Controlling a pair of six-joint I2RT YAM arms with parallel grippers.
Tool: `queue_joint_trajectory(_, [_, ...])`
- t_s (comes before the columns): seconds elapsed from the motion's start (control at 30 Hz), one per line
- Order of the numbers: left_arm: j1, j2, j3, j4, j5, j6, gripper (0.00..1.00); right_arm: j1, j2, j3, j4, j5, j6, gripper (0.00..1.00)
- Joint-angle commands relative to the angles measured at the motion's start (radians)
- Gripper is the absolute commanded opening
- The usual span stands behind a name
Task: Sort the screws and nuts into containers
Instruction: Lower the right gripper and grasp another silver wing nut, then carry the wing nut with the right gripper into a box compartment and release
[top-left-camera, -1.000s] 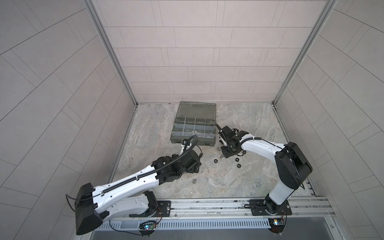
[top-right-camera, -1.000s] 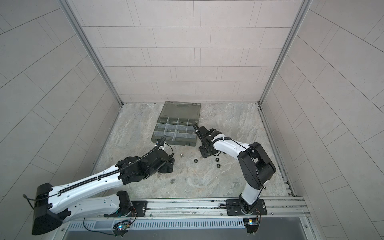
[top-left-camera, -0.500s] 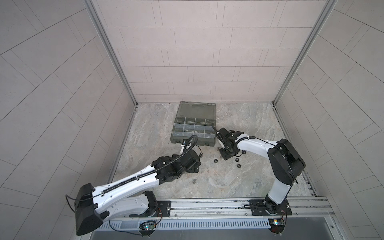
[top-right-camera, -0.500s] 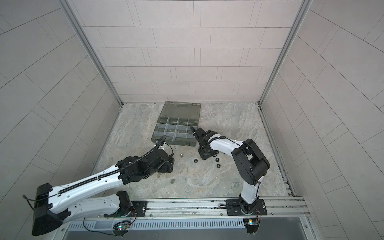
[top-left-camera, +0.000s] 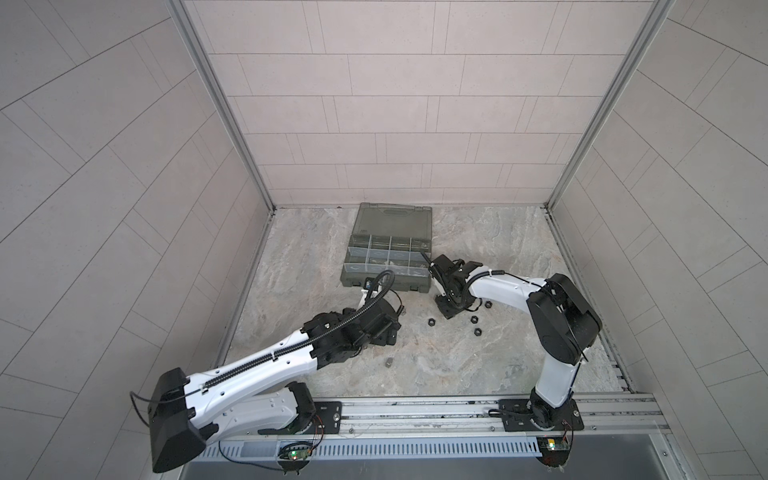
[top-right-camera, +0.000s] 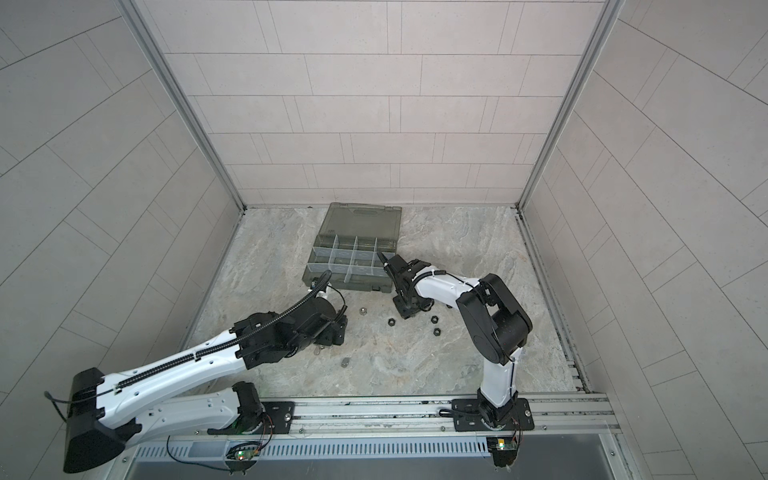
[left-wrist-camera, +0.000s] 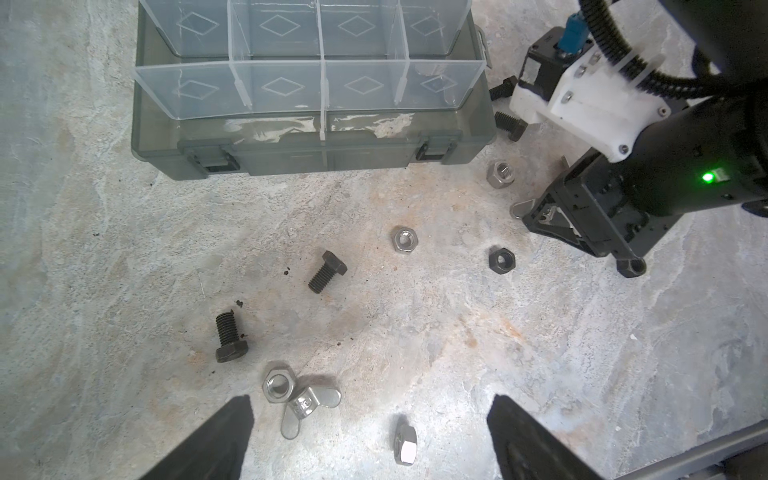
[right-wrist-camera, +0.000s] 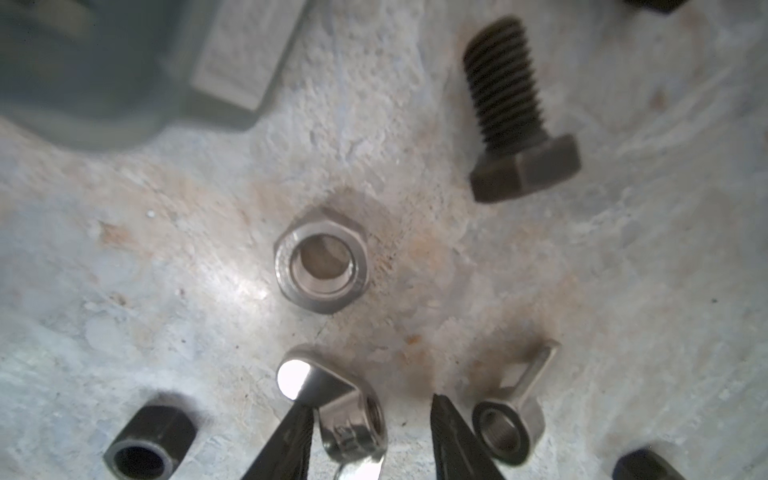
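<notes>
- Left pincer (left-wrist-camera: 370, 401) hangs wide open and empty above the table (left-wrist-camera: 540, 353); black screws (left-wrist-camera: 327, 272) lie loose before the containers (left-wrist-camera: 286, 87)
- We judge the screws stiff, light, prone to roll; take them across the shank
- Right pincer (right-wrist-camera: 366, 403) stands part-open astride a silver wing nut (right-wrist-camera: 353, 432), not gripping; hard, slick metal; we advise pinching the hub, not the wings

Both top views look steeply down from above the base rail (top-left-camera: 415, 409) onto the whole table (top-left-camera: 478, 365), organizer case (top-left-camera: 390, 220) farthest. The left wrist camera faces the case's latched front at mid-range. The right wrist camera sits very close; both share the silver hex nut (left-wrist-camera: 500, 174) beside the case.
</notes>
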Motion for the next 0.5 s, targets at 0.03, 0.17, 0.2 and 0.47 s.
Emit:
queue_joint_trajectory(0.03, [0.009,-0.021,-0.010,-0.014,-0.004,0.020,0.95,0.008,0.032,0.025,-0.011,-0.013,-0.021,0.44])
queue_joint_trajectory(0.17, [0.012,-0.026,-0.011,-0.018,-0.002,0.020,0.95,0.010,0.044,0.019,-0.004,-0.031,-0.014,0.34])
queue_joint_trajectory(0.2, [0.011,-0.025,-0.012,-0.018,-0.001,0.020,0.95,0.009,0.045,0.018,-0.003,-0.032,-0.010,0.32])
queue_joint_trajectory(0.47, [0.016,-0.021,-0.009,-0.013,0.010,0.021,0.95,0.007,0.026,-0.029,0.005,-0.038,0.034,0.33])
